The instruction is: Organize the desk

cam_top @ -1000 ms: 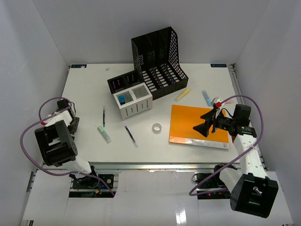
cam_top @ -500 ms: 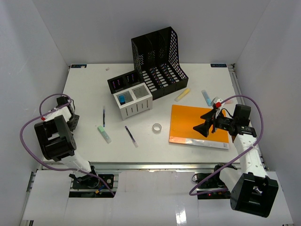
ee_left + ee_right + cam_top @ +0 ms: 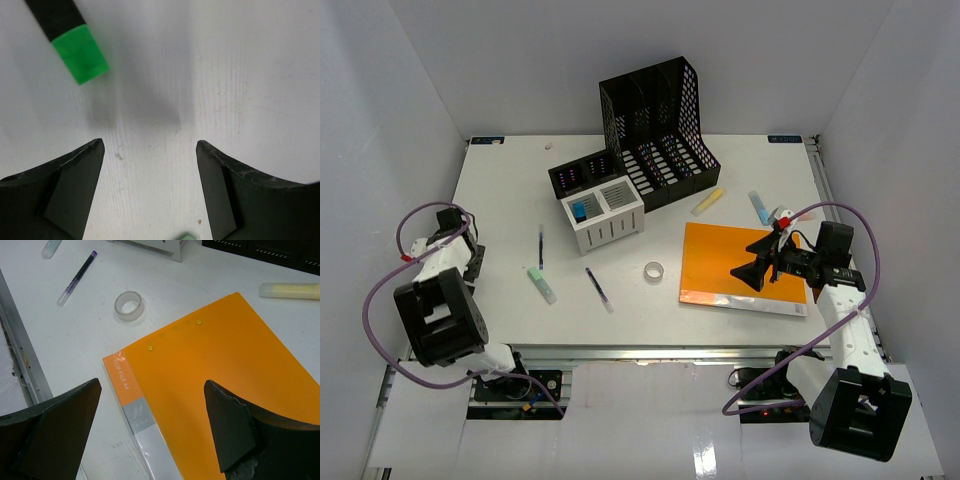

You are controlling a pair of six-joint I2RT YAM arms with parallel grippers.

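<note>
The desk is not yet in order: pens, a tape roll and highlighters lie loose across its middle and right part. The right gripper hangs over the folder, which lies flat near the right edge; its jaws stand wide apart and hold nothing. The left gripper is low over bare desk at the left edge, also released and empty. A green-capped marker lies ahead of its fingers and off to one side, apart from them. I judge that the step in hand is the left arm's approach to a pick, perhaps of the marker, while the right arm stands still. The folder is thin and flat, so a later pick of it probably needs one finger under an edge, or a slide toward the near edge first, before it can go to the file rack near the far edge. The left gripper would need to centre over the marker before it closes.
</note>
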